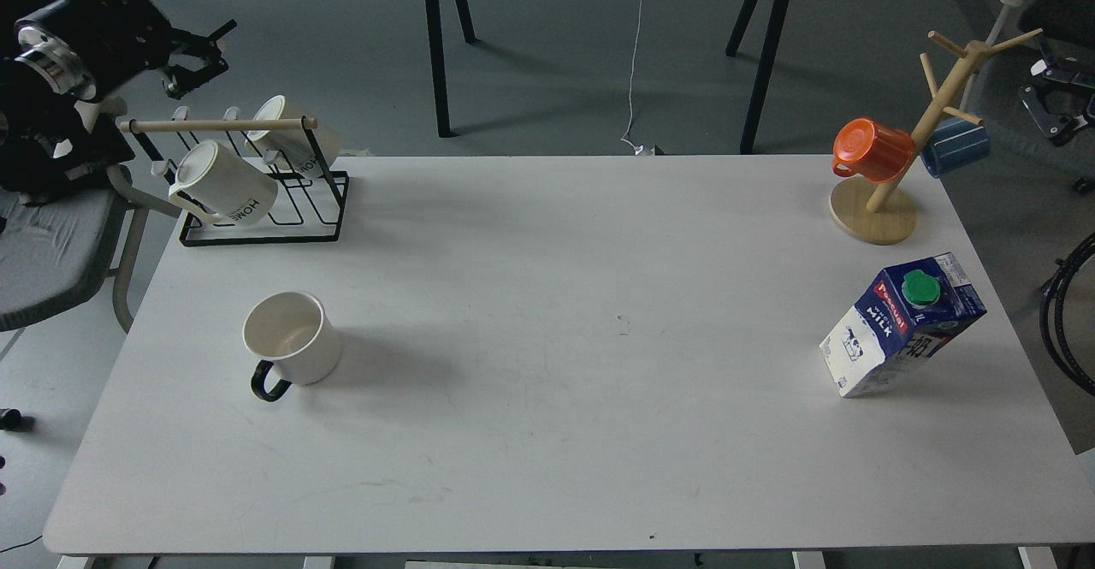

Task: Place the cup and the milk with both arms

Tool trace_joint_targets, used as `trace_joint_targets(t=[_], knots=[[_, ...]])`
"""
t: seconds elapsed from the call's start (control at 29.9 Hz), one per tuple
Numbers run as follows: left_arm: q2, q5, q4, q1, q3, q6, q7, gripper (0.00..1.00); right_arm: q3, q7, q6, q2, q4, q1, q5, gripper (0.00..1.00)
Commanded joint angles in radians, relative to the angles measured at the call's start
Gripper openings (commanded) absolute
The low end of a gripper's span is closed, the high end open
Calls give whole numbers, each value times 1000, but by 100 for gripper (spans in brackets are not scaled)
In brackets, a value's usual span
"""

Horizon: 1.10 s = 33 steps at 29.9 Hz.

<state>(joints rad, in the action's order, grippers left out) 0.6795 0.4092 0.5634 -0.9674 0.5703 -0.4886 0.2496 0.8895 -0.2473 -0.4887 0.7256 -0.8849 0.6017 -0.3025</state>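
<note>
Head view, items:

- Table: white top, wide bare middle.
- Cup: white mug w/ black loop handle, upright, mouth open upward, front-left part of table. Handle points toward near-left edge. Nothing touching it.
- Milk: blue-white carton, green cap on top, red label, standing near right edge; looks tilted in this view, base on table. Well apart from cup, opposite side.
- Wire rack: back-left corner, two cream mugs hung on it.
- Wooden mug tree: back-right corner, orange mug and a blue one on its pegs.
- Left gripper: top-left, off the table, above and behind rack. Fingers appear slightly apart, holding nothing; far from cup.
- Right gripper: at right edge beyond table, dark and partly cut off; cannot tell if apart or together.

Step, as judged: start of task, approach not begun; neither item grasped. Next move calls for left arm to come down past rack to cup w/o clipping hung mugs, claw lined on rim or handle; right arm to reach carton's sides below the cap, squeezing lightly since a carton may dent or tip.
</note>
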Motion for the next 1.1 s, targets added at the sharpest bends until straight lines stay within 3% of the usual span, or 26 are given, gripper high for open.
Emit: trace_joint_targets(t=[0.0, 0.2, 0.3, 0.44, 0.57, 0.74, 0.77, 0.94, 1.07], knots=[[-6, 2, -28, 4, 0, 0, 2, 100, 0, -1, 0, -2, 0, -2, -1, 99], [-12, 20, -109, 19, 17, 0, -3, 100, 5, -1, 0, 0, 1, 0, 0, 99], [-83, 29, -220, 16, 23, 0, 4, 100, 6, -1, 0, 0, 3, 1, 0, 99], [-117, 31, -243, 18, 22, 0, -3, 100, 12, -1, 0, 3, 0, 3, 0, 99], [-118, 28, -243, 12, 16, 0, -75, 100, 57, -6, 0, 5, -5, 9, 0, 99], [-118, 33, -249, -31, 20, 0, -104, 100, 80, -4, 0, 6, -5, 21, 0, 99], [-124, 34, -267, -31, 26, 0, -121, 100, 80, -4, 0, 8, -5, 27, 2, 99], [-141, 37, -310, -27, 28, 0, -300, 100, 72, -4, 0, 8, -3, 32, 2, 99], [-181, 45, -310, -27, 26, 0, -513, 100, 71, -4, 0, 9, -2, 29, 2, 99]])
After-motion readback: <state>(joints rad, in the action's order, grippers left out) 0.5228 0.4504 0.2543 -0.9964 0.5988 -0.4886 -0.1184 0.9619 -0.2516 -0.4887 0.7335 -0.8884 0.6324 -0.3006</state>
